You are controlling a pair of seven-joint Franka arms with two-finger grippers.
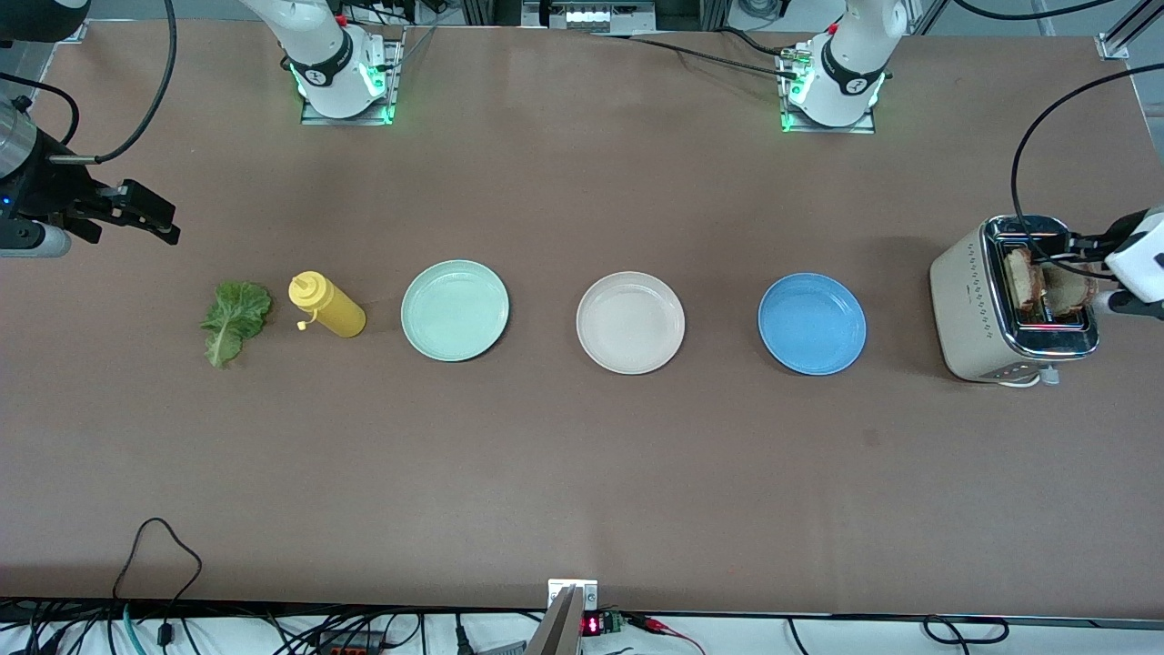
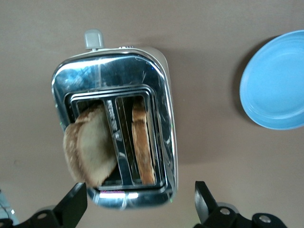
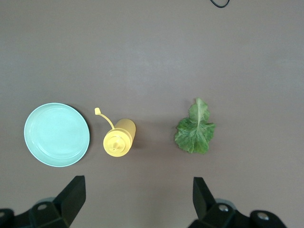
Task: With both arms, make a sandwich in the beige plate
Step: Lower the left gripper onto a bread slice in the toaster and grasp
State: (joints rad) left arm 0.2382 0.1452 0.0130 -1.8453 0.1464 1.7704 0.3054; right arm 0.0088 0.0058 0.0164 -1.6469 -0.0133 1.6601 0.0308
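The right tool (image 1: 136, 214) is held spread above the table, near the lettuce (image 1: 235, 320) and bottle (image 1: 327, 306). The beige plate (image 1: 630, 322) is seen bare mid-table. Two toast slices (image 2: 90, 151) are seen in the toaster (image 1: 987, 305), the left tool (image 2: 140, 202) spread over it.

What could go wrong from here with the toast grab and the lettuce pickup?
1. Left gripper hangs open over the toaster; one toast slice leans out tilted, so it may slip or catch on the slot.
2. Right gripper is open above the table, and the mustard bottle beside the lettuce leaf could get knocked.
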